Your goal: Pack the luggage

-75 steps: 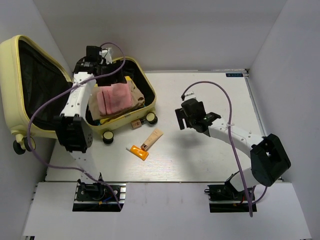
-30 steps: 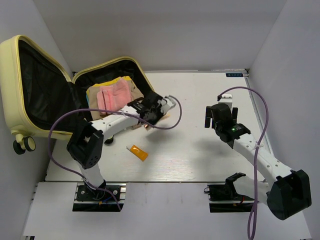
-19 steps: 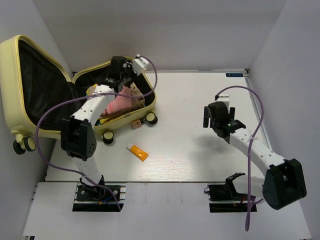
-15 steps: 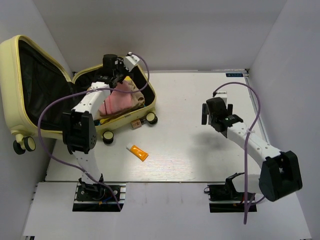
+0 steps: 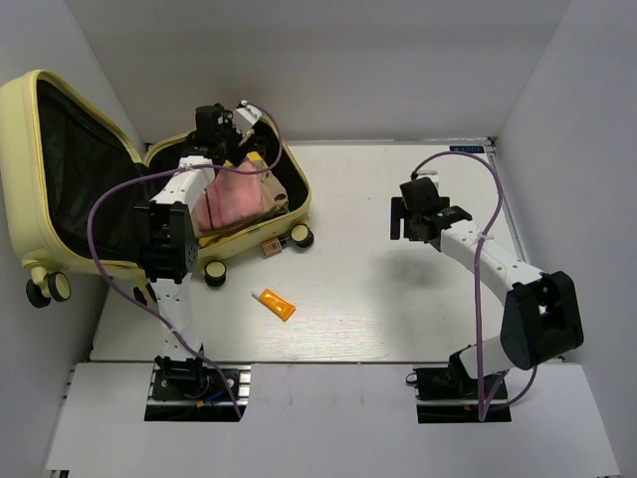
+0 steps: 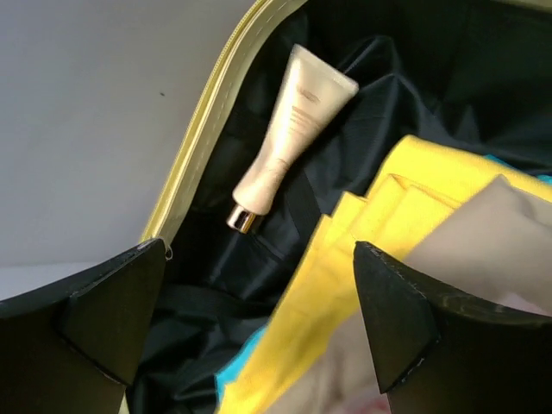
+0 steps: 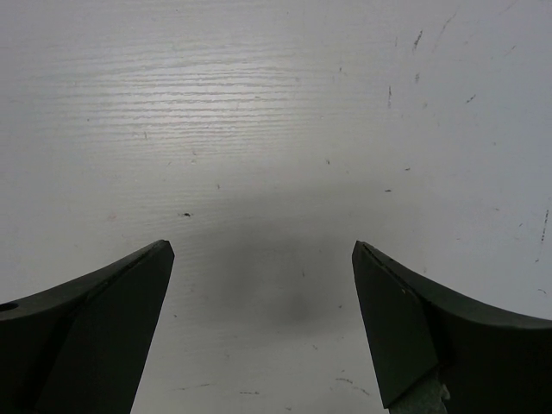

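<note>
Top view: the luggage [image 5: 25, 169] lies open at 9 to 10 o'clock on the counter [image 5: 398, 319], its lid propped up to the left. The left tool [image 5: 221, 124] hangs over its far rim. The right tool [image 5: 408, 217] hovers over bare counter at 3 o'clock. An orange tube [image 5: 274, 303] lies near centre.

Left wrist: the left tool [image 6: 259, 250] gapes wide and is empty. At 12 o'clock a beige tube [image 6: 289, 129] lies on the black lining [image 6: 414, 52], near a yellow cloth [image 6: 371, 224].

Right wrist: the right tool [image 7: 261, 250] is spread wide, holding nothing.

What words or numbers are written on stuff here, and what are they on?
No text here can be read.
Blue sticker at the far edge of the table: too small.
Beige tube in the luggage: print too blurred.
Orange tube: nothing legible.
</note>
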Controlling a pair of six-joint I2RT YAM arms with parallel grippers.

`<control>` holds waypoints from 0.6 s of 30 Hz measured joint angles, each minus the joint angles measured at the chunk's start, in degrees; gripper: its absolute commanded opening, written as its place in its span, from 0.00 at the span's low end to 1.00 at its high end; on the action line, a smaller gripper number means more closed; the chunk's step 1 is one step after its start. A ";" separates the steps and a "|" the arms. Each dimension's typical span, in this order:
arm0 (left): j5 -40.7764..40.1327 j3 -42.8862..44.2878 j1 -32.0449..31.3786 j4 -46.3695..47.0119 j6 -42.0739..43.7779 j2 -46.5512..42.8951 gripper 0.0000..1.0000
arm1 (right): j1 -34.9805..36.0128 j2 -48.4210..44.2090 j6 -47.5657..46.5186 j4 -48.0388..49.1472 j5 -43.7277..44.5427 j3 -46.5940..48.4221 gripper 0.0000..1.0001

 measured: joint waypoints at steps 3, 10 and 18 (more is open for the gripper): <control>0.02 -0.26 -0.39 -3.10 -3.98 -2.56 1.00 | 0.00 -0.04 -0.26 -0.02 -1.53 -0.02 0.90; 6.23 -12.48 -7.69 -18.67 -10.95 -24.57 1.00 | 0.00 -1.75 -2.01 0.52 -5.84 -2.99 0.90; 0.02 -21.75 -27.45 -33.35 -39.39 -38.14 1.00 | -0.04 -4.72 -3.82 0.15 -9.33 -7.23 0.90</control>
